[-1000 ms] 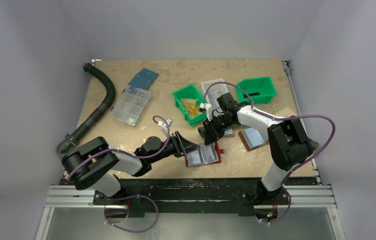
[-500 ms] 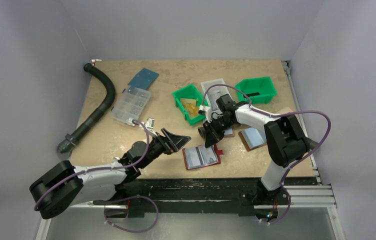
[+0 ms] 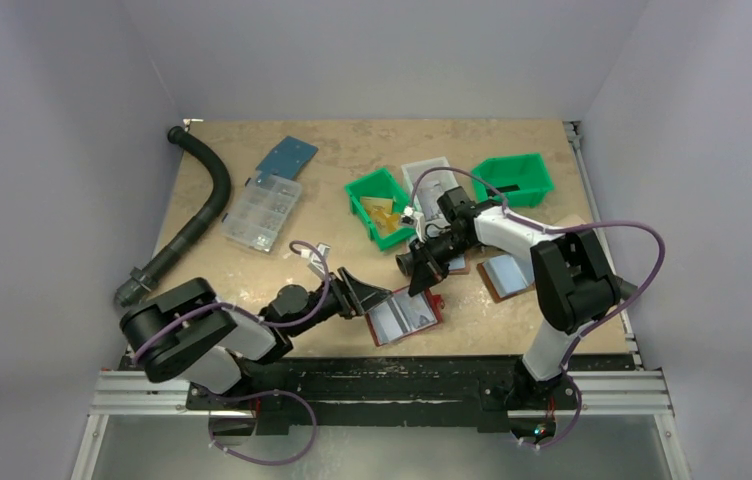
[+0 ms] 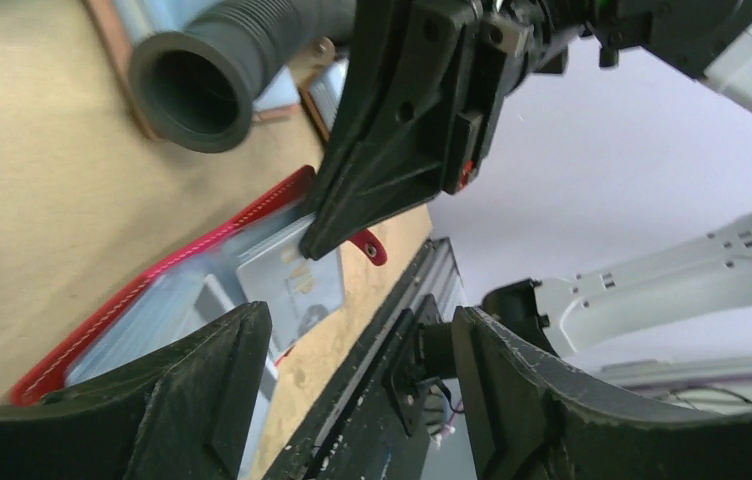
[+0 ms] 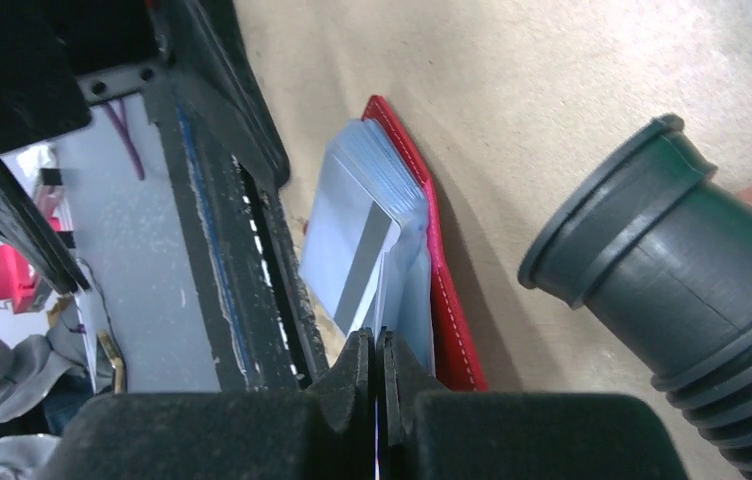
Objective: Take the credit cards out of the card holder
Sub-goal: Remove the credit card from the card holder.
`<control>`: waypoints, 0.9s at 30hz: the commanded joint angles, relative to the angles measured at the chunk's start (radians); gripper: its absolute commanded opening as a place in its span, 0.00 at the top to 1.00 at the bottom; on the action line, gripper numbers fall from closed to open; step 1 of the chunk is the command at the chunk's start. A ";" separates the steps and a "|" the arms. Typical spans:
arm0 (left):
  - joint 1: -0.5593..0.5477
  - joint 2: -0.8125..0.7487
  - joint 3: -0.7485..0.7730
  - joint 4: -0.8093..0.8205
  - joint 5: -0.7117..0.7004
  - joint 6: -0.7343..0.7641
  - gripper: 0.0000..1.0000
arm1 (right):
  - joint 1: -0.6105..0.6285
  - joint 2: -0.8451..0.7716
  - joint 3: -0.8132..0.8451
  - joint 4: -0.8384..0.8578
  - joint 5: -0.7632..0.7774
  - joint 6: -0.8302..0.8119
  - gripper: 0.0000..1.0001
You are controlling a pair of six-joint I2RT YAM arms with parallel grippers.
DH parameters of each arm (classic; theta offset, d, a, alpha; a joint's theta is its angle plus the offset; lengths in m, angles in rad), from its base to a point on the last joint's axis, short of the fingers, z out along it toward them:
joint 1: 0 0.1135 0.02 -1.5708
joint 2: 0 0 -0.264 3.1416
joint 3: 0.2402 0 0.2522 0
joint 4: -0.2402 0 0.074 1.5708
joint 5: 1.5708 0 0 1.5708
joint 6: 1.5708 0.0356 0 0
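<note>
Black fingertips of your right gripper (image 5: 377, 365) are pressed together at the edge of a page of the card holder (image 5: 449, 330); you cannot tell from these views whether they pinch it. Your left gripper (image 3: 377, 298) gapes wide, holding nothing. Half a second ago it was swung away; now it is back at the holder's 9 o'clock edge. The holder, at 6 o'clock on the table (image 3: 252, 270), has turned slightly. The brace is not yet restored, so the first card does not seem ready to draw out.
</note>
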 commanded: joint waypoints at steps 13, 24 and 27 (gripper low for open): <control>-0.043 0.265 0.074 0.363 0.099 -0.025 0.35 | -0.071 -0.010 0.066 -0.098 -0.223 -0.113 1.00; -0.057 0.273 0.108 0.328 0.095 0.011 0.37 | -0.077 0.000 0.077 -0.140 -0.270 -0.160 1.00; -0.056 0.278 0.109 0.325 0.086 0.016 0.38 | -0.079 0.001 0.079 -0.147 -0.280 -0.167 1.00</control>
